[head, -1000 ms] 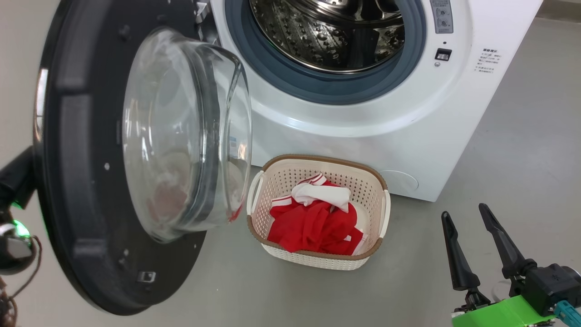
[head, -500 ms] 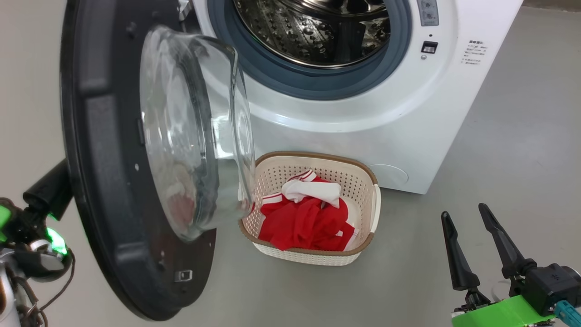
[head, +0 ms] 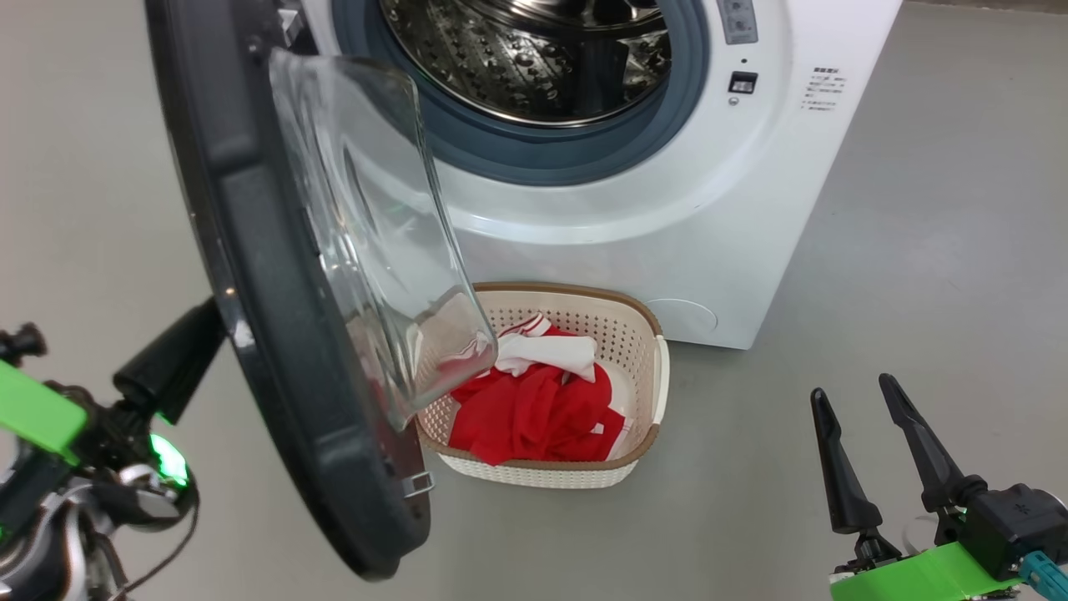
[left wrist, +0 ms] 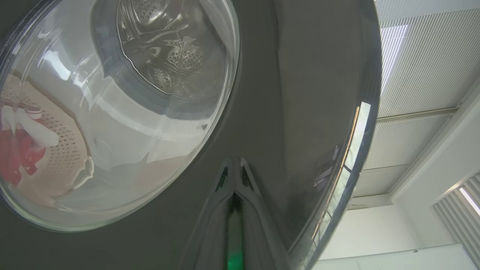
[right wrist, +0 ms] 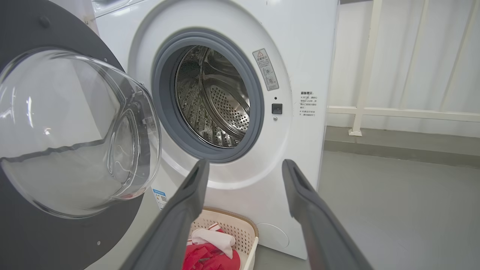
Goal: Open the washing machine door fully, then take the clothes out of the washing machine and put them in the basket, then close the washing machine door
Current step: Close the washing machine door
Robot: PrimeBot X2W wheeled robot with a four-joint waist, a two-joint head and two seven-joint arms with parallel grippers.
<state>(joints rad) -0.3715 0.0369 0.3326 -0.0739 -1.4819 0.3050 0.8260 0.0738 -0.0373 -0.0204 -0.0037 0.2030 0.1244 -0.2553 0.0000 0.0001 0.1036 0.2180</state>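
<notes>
While the washing machine door point(head: 275, 275) stands partly open, swung out on its hinge at the left of the washing machine point(head: 634, 217), I see it almost edge-on from the head view: a wide glossy black rim with a clear glass bowl point(head: 375, 225) bulging toward the opening. Behind it is the white front, a grey rubber ring point(head: 534, 163) and a perforated steel drum point(head: 534, 58) with nothing red showing inside. On the floor just in front of the machine sits the basket point(head: 642, 334), cream, perforated, with a brown rim, and the glass bowl hangs over its left end. The clothes point(head: 534, 409) lie inside it as a bright red heap with white stripes and a white piece on top. By count: one machine, one door, one basket, one heap whose separate garments I cannot tell apart, and two grippers. A grey warning sticker point(right wrist: 265, 69) with a triangle sits beside the opening, with a few lines of print point(right wrist: 307, 103) to its right and a small blue sticker point(right wrist: 160, 197) low on the front, all too small to read. The left gripper point(left wrist: 234, 165) has its fingers together, tips at the door's dark outer face. The right gripper point(head: 851, 388) hangs well apart at the lower right, fingers spread and holding nothing.
</notes>
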